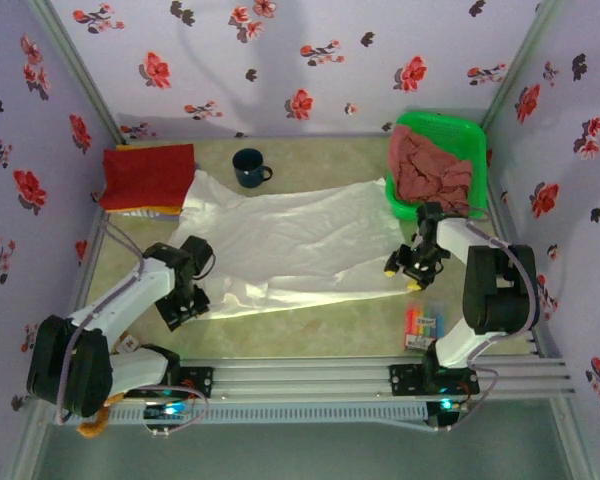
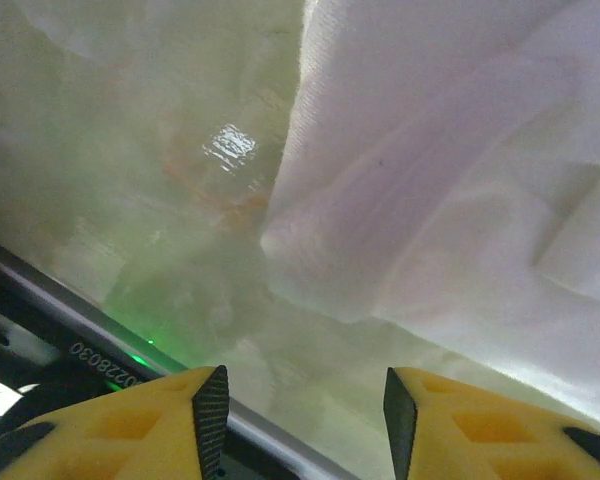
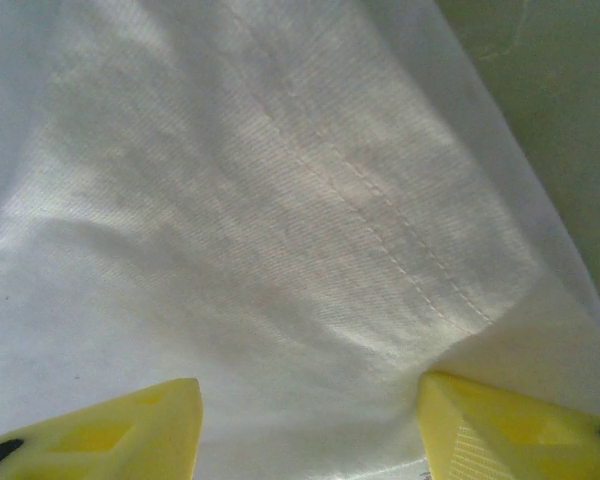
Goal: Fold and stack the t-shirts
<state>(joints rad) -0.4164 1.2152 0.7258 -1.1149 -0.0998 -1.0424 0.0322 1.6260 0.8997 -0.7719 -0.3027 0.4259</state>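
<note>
With the white t-shirt [image 1: 300, 245] spread across the table [image 1: 320, 335], the first fold seems in hand: left gripper [image 2: 305, 400] at its near-left corner and right gripper [image 3: 310, 410] over its right edge both gape (nothing held), so each must next pinch cloth.

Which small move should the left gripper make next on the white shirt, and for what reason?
Probably ease the left gripper forward to the edge of the white t-shirt and close on it. Its jaws are open and empty over the bare table, the edge lies just ahead, and the right gripper stands open over the opposite side.
</note>
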